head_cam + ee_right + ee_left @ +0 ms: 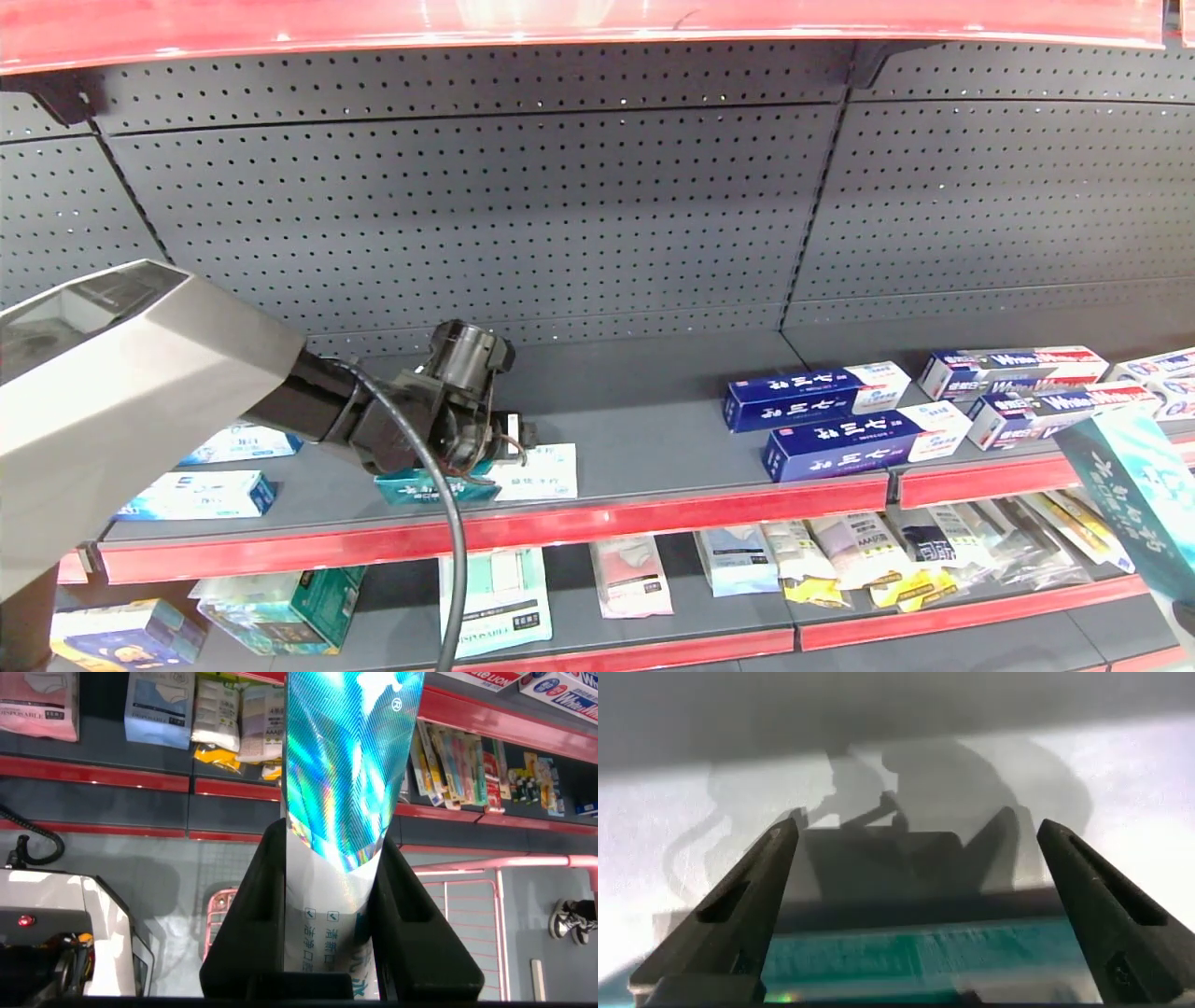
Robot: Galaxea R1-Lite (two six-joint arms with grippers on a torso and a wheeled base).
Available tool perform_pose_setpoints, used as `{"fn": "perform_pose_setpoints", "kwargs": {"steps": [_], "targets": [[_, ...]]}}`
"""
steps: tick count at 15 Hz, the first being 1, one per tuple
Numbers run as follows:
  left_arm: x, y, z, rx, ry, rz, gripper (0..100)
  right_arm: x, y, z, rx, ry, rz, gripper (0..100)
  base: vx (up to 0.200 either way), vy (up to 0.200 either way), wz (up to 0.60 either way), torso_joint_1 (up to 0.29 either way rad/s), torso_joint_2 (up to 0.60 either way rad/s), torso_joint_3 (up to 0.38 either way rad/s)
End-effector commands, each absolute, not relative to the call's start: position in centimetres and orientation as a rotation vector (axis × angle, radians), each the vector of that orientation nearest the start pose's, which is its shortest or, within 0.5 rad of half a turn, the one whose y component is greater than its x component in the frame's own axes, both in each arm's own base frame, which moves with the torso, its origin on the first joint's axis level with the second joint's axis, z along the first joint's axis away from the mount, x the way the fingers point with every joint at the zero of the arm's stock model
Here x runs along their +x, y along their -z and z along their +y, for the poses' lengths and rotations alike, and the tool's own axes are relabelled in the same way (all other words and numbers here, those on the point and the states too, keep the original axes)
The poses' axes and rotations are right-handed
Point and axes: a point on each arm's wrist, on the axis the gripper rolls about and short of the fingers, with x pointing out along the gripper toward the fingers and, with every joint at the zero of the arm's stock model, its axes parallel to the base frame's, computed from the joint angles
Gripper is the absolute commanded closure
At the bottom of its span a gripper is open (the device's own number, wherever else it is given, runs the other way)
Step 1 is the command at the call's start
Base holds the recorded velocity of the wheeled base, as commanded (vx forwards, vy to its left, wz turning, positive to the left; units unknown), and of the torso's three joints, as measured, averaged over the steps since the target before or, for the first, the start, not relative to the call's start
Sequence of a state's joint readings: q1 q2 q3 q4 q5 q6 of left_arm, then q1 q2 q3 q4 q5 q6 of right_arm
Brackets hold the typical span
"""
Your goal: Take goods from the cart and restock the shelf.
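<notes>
Teal box [401,490] near red shelf edge [653,511]

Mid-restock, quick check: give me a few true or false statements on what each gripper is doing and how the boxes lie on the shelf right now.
1. The right gripper is clamped on a shiny teal box. True.
2. The left gripper is down among the hanging packets on the lower level. False: it is at a teal box lying on the upper shelf.
3. That teal box has a white end. True.
4. The blue toothpaste boxes stand upright on end. False: they lie flat on the upper shelf.
</notes>
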State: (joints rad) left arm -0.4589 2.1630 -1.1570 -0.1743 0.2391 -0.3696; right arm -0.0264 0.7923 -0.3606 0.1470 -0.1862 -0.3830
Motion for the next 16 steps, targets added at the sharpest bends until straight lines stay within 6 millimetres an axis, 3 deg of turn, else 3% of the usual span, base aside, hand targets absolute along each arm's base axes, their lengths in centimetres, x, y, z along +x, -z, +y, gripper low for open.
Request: {"fn": "perform_pose_setpoints", "kwargs": {"steps": [1, 16], "targets": [[35.4, -6.4, -16.9, -0.061, 0.057, 0.813, 0, 6.5, -15.3, -0.6, -0.418, 0.092, 0.614, 100, 0.000, 0.000, 0.00, 0.000, 0.00, 0.000], [34.2, -6.3, -16.4, -0.043, 0.062, 0.839, 0, 6.4, -15.2, -0.6, -0.416, 0.092, 0.615, 100, 0.000, 0.000, 0.00, 0.000, 0.00, 0.000]]}}
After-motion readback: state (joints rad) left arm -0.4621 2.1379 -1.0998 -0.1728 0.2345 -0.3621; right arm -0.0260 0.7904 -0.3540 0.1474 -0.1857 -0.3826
